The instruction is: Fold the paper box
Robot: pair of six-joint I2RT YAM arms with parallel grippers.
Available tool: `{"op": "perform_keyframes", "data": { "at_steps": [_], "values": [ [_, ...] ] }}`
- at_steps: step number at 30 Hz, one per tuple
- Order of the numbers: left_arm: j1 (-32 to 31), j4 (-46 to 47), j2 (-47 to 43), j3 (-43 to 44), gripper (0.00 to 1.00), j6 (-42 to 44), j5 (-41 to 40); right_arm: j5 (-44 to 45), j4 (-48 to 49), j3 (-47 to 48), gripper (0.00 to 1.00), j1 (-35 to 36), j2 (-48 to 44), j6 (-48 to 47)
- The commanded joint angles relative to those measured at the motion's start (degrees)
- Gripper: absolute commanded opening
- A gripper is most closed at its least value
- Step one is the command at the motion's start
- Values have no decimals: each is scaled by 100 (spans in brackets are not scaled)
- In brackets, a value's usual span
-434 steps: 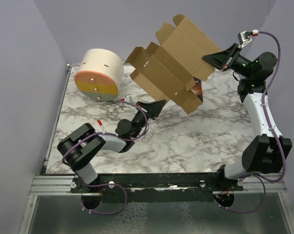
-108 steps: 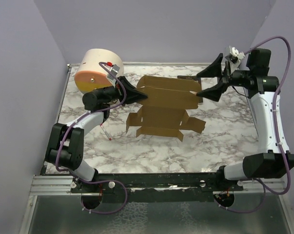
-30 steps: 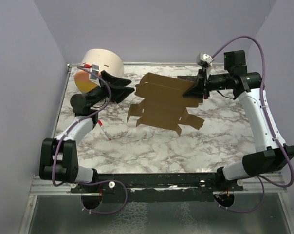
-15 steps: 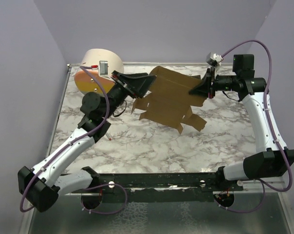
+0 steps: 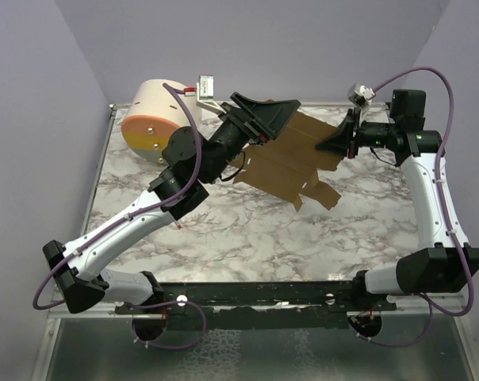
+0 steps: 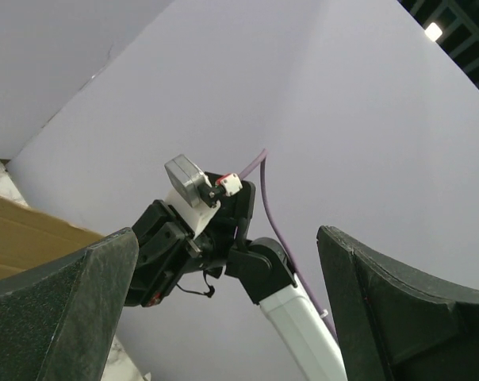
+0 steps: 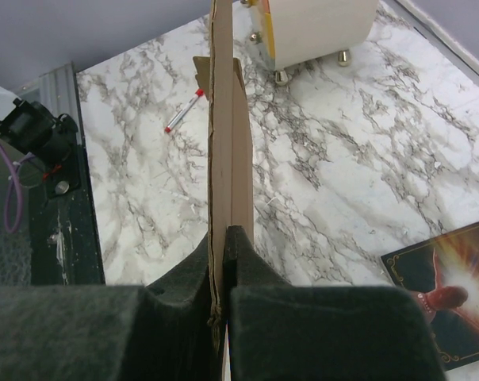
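Note:
The paper box [image 5: 291, 163] is a flat brown cardboard sheet with tabs, held tilted above the marble table [image 5: 247, 230]. My right gripper [image 5: 335, 144] is shut on the sheet's right edge. In the right wrist view the cardboard [image 7: 221, 119] runs edge-on out from between the closed fingers of that gripper [image 7: 224, 270]. My left gripper [image 5: 270, 117] hovers open above the sheet's back left part and holds nothing. In the left wrist view its wide-apart fingers [image 6: 406, 309] frame the right arm's wrist [image 6: 200, 238], with a corner of cardboard [image 6: 25, 238] at lower left.
A big cream cylinder [image 5: 156, 119] with an orange-yellow face lies at the back left. A red-capped pen [image 7: 184, 111] lies on the marble near the left side. A dark-covered book [image 7: 454, 305] lies on the table under the right gripper. Purple walls enclose the table.
My left arm has risen and swung right, from beside the cylinder to above the sheet, with its jaws opening wide. My right gripper has drawn the sheet slightly right, still gripping it.

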Motion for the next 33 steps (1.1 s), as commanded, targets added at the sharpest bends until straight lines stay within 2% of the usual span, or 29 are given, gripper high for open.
{"op": "perform_keyframes", "data": {
  "at_steps": [1,14,17,20,27,33],
  "values": [
    [-23,-66,152,187,99,-80,-77,-248,250,-140,1,-34,-127,60],
    [-376,-603,734,1060,99,371,-79,-317,286,-220,1,-52,-172,46],
    [-361,-980,559,986,99,576,-708,-317,257,-179,1,-52,-133,47],
    [-352,-781,294,914,99,866,-1184,-350,269,-199,1,-61,-160,46],
    [-368,-1109,761,1770,99,822,-828,-443,284,-206,1,-61,-164,58],
    [-369,-1046,813,1805,99,860,-794,-450,287,-235,1,-61,-188,55]
  ]
}}
